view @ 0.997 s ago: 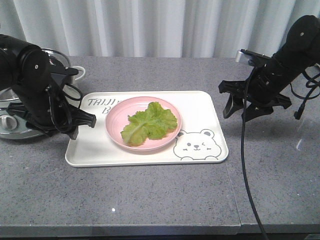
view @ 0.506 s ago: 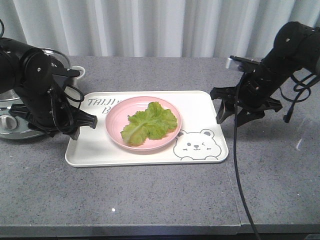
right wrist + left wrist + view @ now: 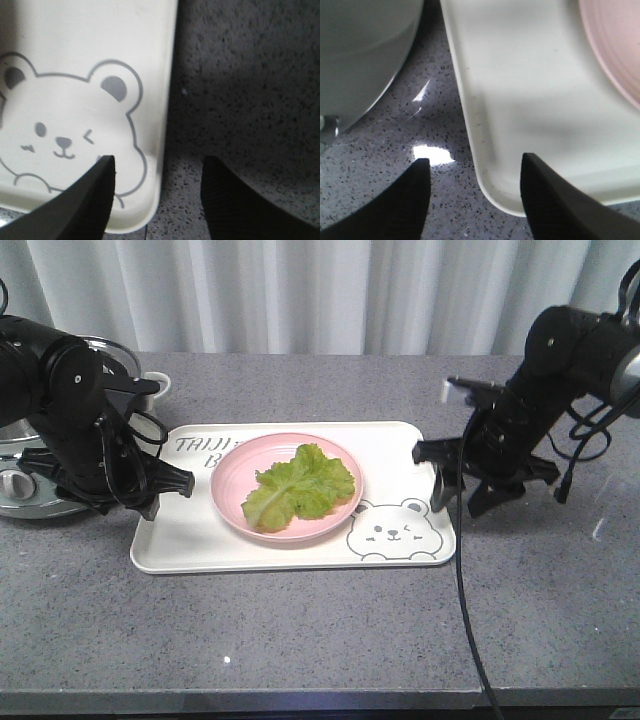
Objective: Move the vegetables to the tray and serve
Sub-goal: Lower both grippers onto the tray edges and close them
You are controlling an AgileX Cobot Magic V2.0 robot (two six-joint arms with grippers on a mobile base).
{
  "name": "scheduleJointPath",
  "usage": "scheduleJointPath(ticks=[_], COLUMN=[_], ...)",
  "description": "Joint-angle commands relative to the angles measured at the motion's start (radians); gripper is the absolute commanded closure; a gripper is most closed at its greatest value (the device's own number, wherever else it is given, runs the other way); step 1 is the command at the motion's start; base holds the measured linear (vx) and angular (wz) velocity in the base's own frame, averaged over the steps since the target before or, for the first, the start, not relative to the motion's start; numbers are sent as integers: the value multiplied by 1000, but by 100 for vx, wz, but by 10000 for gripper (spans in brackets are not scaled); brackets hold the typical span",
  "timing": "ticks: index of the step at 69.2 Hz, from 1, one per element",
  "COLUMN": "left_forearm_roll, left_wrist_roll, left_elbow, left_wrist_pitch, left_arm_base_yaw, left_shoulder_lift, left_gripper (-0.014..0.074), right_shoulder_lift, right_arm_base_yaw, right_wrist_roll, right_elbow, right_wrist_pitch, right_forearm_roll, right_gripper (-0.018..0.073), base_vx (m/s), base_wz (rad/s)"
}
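The vegetables (image 3: 300,485), crinkly green lettuce leaves, lie on a round pink plate (image 3: 228,495). The plate stands on the cream tray (image 3: 180,540), which has a bear face (image 3: 398,530). My left gripper (image 3: 165,488) is open and low at the tray's left edge. In the left wrist view the left gripper (image 3: 475,162) straddles the rim of the tray (image 3: 530,90) near a corner, with the plate (image 3: 615,50) beyond. My right gripper (image 3: 458,505) is open at the tray's right edge. The right gripper (image 3: 159,160) has one finger over the tray (image 3: 75,60) and one over the counter.
A silver cooker pot (image 3: 30,485) stands just left of my left arm and shows close by as the pot (image 3: 360,55). A black cable (image 3: 472,620) hangs from the right arm across the grey counter. A seam (image 3: 455,590) runs down the counter at the right. Curtains close the back.
My right arm has moved slightly left and down, bringing its open gripper from just right of the tray to the tray's right edge. The left arm has barely moved.
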Motion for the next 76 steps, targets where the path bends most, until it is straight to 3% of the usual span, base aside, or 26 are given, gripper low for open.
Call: scheduleJointPath(ticks=[1,26,76], left_forearm_roll=[1,3,-1], left_wrist_roll=[-12,-11,-17], left_elbow=[-21,-16,84], left_wrist_pitch=[-14,-12,-93], left_arm_base_yaw=[4,4,4], left_shoulder_lift=[-45,-45,-45], left_gripper=[200,200,200], right_shoulder_lift=[-53,-56,-35], right_arm_base_yaw=[0,0,0], right_wrist_roll=[-23,-31,-28], right_elbow=[17,21,21], right_wrist_pitch=[38,-8,-20], right_forearm_roll=[-3,73,65], right_gripper=[181,181,181], base_vx=[0,0,0], base_wz=[0,0,0])
